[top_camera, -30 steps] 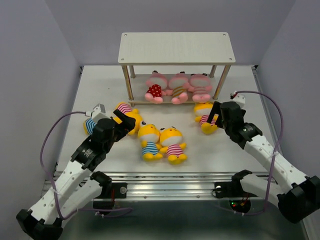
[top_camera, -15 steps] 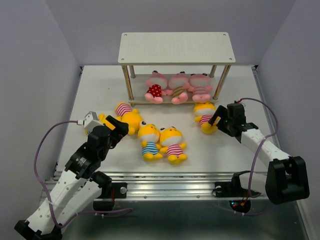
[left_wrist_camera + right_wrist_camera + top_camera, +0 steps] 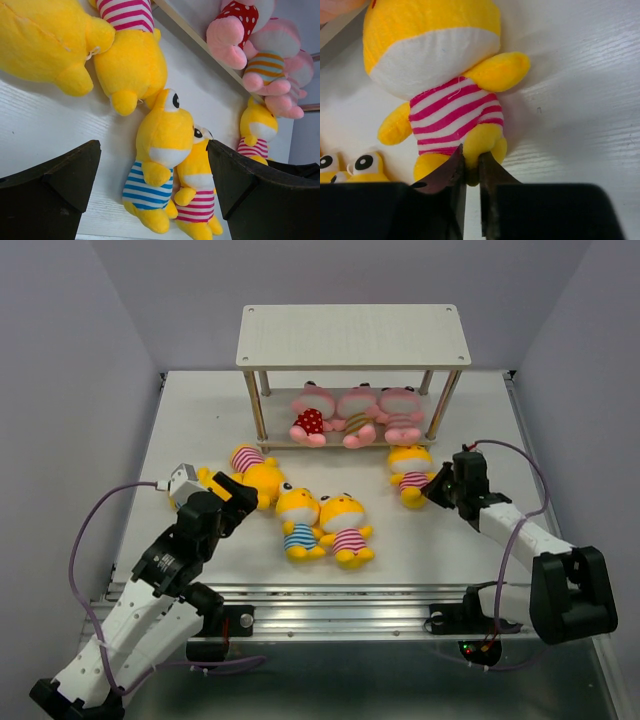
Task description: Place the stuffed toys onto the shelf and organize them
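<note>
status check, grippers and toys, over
Left gripper open, holding nothing. Right gripper shut on pink-striped yellow toy foot, toy lying on table. Three pink toys on shelf lower tier.

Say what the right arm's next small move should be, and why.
Probably a short lift. The right gripper looks shut on a foot of the pink-striped yellow toy, which lies on the table by the shelf. Three pink toys sit on its lower tier; the top board is bare, so up seems right.
</note>
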`<state>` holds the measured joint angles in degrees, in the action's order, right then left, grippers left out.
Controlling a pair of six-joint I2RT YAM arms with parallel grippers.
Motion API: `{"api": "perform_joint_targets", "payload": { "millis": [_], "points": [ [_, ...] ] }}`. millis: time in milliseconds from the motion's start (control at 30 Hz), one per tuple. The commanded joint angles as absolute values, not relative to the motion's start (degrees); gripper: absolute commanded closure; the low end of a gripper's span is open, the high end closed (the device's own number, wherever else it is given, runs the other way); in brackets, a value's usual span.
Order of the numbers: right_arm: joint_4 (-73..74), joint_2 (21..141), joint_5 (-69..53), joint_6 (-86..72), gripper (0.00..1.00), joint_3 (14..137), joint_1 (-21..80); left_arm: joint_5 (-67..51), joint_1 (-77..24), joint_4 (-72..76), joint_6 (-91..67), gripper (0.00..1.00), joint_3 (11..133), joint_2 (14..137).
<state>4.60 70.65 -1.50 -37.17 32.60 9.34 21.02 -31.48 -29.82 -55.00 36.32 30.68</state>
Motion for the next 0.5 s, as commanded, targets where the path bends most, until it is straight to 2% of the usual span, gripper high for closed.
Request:
{"api": "perform_joint_targets", "payload": {
  "millis": [0, 200, 367, 467],
  "points": [
    [5.2, 66.9, -4.7, -34.2, 0.94, 32.6, 9.1, 22.3, -31.6, -28.4, -54.8, 0.01, 35.9, 30.4],
    [25.0, 58.2, -5.9, -29.3, 0.96, 37.3, 9.1, 22.2, -31.6, -27.1, -54.1, 0.01, 35.2, 29.4],
    [36.3, 46.1, -20.8, -22.4, 0.96, 42.3, 9.1, 22.1, -31.6, -25.1, -52.8, 0.01, 34.7, 29.5],
    [35.8, 43.1, -30.1, -20.7, 0.99, 49.6, 9.1, 21.4, -31.6, -23.7, -52.2, 0.01, 34.7, 30.6]
  ]
}}
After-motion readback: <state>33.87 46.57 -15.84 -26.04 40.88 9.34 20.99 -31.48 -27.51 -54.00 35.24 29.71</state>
